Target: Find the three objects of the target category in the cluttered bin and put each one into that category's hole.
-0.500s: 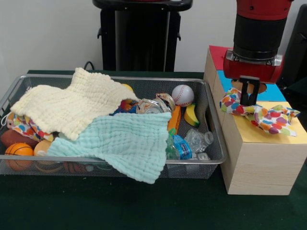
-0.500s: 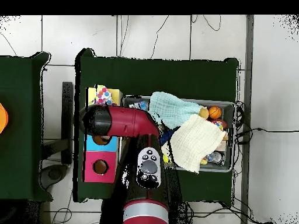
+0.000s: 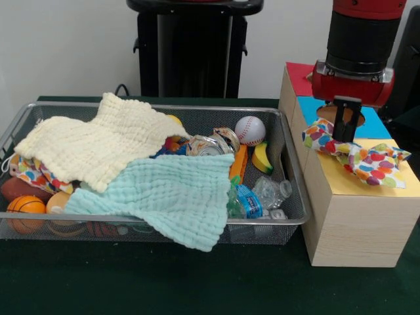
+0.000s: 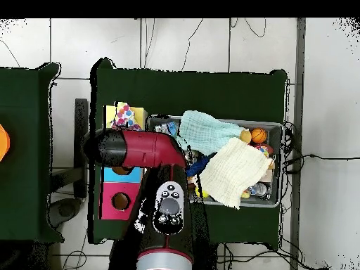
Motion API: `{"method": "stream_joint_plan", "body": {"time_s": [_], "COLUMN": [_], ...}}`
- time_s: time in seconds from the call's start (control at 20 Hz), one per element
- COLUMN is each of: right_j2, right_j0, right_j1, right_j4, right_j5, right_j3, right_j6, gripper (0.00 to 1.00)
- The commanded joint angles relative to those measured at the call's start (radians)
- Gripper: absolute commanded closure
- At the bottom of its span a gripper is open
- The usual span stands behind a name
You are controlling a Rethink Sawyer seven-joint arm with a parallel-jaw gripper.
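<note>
Only one dotted cloth (image 3: 357,157) lies on the wooden box (image 3: 354,223).

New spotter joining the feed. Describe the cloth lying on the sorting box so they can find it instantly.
Find the wooden box right of the wire bin. On its yellow top section, just below the gripper, lies the polka-dot cloth. It is white with multicoloured spots, unlike the plain cream and mint cloths in the bin.

The arm (image 3: 357,52) is glossy red with a wide black cylindrical band around it and a thin silver ring just under that band. A flat black gripper (image 3: 346,119) sticks out below the red housing. From overhead, the arm (image 4: 144,149) shows a rounded black end cap and a grey oval panel with small dark buttons.
</note>
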Motion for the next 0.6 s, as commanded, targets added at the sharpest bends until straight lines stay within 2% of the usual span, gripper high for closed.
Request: {"method": "stream_joint_plan", "body": {"time_s": [0.05,0.2,0.25,0.6], "right_j2": [-0.018,-0.024,-0.022,-0.002], "right_j0": [0.021,0.018,0.017,0.013], "right_j1": [-0.096,-0.141,-0.138,-0.039], "right_j4": [-0.046,-0.042,-0.041,-0.05], "right_j5": [0.239,0.288,0.277,0.15], "right_j3": [0.084,0.094,0.099,0.069], "right_j6": [0.083,0.074,0.076,0.101], "gripper": [1.0,1.0,1.0,1.0]}}
